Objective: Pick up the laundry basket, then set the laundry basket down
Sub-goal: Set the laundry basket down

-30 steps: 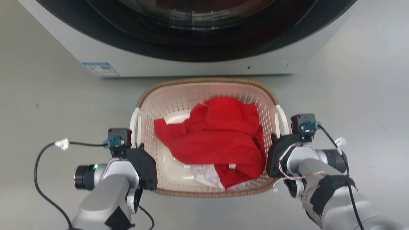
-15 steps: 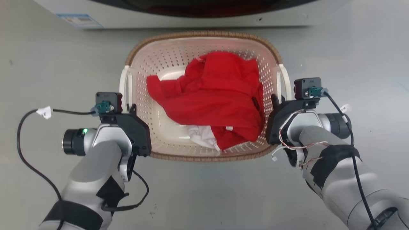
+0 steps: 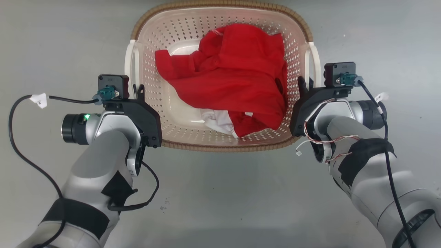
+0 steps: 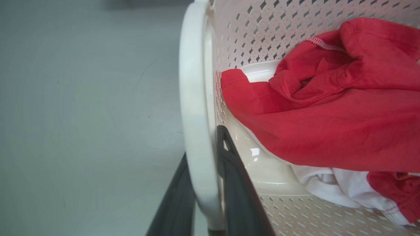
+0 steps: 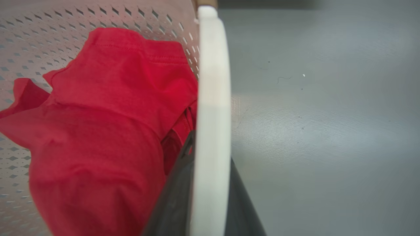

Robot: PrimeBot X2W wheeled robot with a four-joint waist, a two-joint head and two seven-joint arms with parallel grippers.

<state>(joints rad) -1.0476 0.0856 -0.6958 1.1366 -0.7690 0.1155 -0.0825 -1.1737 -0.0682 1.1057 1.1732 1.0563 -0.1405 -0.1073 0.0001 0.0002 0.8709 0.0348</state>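
Note:
The laundry basket (image 3: 179,31) is cream-white with perforated sides and a brown woven-look rim. It holds a red garment (image 3: 234,75) over a white one (image 3: 217,120). My left gripper (image 3: 137,90) is shut on the basket's left white handle (image 3: 131,65). In the left wrist view the dark fingers (image 4: 236,183) clamp that handle (image 4: 195,114) from both sides. My right gripper (image 3: 305,84) is shut on the right handle (image 3: 314,62). The right wrist view shows its fingers (image 5: 174,190) on either side of the white bar (image 5: 211,98).
Grey floor (image 3: 220,193) surrounds the basket on all sides. A black cable (image 3: 20,137) loops out from my left wrist, and another cable (image 3: 379,113) runs along my right forearm.
The head camera has moved: the washer has slid out of the top of the picture. The basket now looks larger and sits higher in view. Both grippers still hold its handles.

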